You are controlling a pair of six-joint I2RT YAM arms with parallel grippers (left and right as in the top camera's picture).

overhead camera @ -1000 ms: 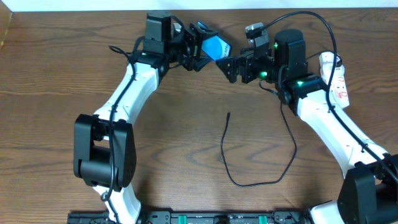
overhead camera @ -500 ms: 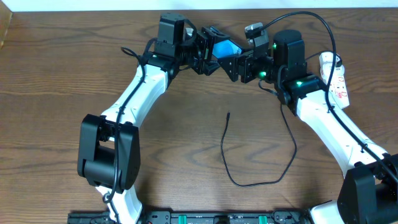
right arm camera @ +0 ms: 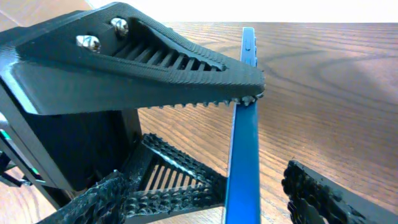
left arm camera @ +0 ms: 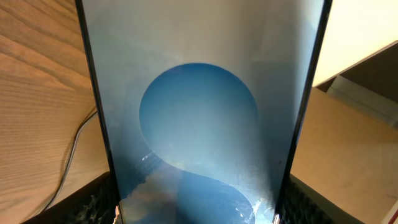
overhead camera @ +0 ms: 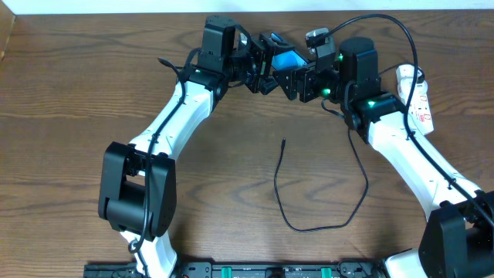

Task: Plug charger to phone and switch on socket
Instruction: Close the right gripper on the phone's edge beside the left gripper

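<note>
My left gripper [overhead camera: 266,63] is shut on the phone [overhead camera: 287,60] and holds it tilted above the far middle of the table. The blue screen fills the left wrist view [left arm camera: 199,112], with my fingers on both long edges. In the right wrist view the phone [right arm camera: 245,155] shows edge-on between the spread fingers of my open right gripper [right arm camera: 211,199]; neither touches it. In the overhead view my right gripper [overhead camera: 292,79] sits right beside the phone. The charger cable [overhead camera: 309,225] loops on the table, its connector tip [overhead camera: 283,141] free. The socket [overhead camera: 417,96] lies at the far right.
The left gripper's ridged black finger [right arm camera: 155,68] crosses the top of the right wrist view and touches the phone's edge. The right arm's thick black cable [overhead camera: 386,23] arches above the socket. The table's back edge runs just behind both grippers.
My left arm has moved to the right with the phone, bringing it between the right gripper's fingers. The right arm, the charger and the socket have not moved.
</note>
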